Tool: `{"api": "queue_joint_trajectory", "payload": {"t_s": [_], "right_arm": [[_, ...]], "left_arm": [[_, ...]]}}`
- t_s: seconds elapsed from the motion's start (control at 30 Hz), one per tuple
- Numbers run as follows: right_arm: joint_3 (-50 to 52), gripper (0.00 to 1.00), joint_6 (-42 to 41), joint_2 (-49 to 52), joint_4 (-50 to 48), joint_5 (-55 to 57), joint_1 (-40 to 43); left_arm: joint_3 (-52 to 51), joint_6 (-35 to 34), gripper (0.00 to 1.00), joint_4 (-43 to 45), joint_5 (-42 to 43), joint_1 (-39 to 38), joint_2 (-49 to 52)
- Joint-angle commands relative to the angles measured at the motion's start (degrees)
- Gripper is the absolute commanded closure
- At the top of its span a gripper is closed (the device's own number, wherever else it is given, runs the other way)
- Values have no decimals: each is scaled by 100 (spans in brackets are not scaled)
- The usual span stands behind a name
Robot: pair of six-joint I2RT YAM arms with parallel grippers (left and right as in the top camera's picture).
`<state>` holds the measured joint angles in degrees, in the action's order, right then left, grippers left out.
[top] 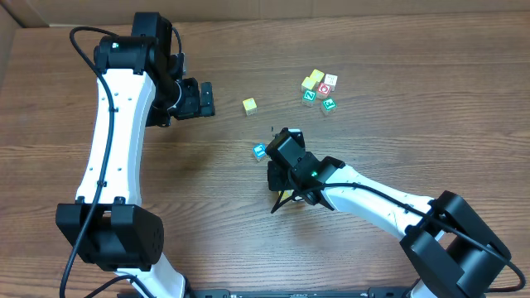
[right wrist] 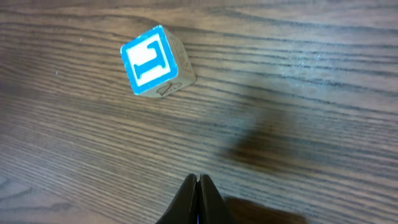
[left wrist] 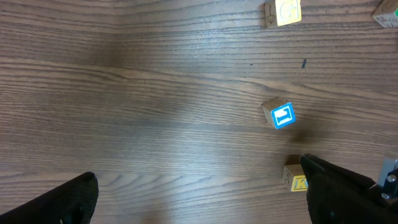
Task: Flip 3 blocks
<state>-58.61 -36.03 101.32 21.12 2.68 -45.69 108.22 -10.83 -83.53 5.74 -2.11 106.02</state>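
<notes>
My right gripper point(right wrist: 199, 190) was pinched fully shut, holding nothing, with the blue-framed letter cube point(right wrist: 152, 60) on the table point(right wrist: 311, 93) just beyond it, so I judged a low, steady nudge would tip it.

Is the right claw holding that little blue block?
No, the right claw is pinched shut on nothing, and the blue block lies apart from it on the table.
</notes>
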Motion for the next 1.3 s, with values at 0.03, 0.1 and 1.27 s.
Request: {"api": "queue_joint_trajectory", "payload": {"t_s": [0.03, 0.1, 1.27], "right_arm": [[-109, 96, -20, 15, 87, 109, 4], [-109, 96, -20, 15, 197, -9, 4], [-109, 96, -173, 17, 605, -431, 4]], "left_arm": [[-24, -101, 0, -2, -24, 48, 44], [-24, -101, 0, -2, -24, 48, 44], [-24, -101, 0, -2, -24, 48, 44]]}}
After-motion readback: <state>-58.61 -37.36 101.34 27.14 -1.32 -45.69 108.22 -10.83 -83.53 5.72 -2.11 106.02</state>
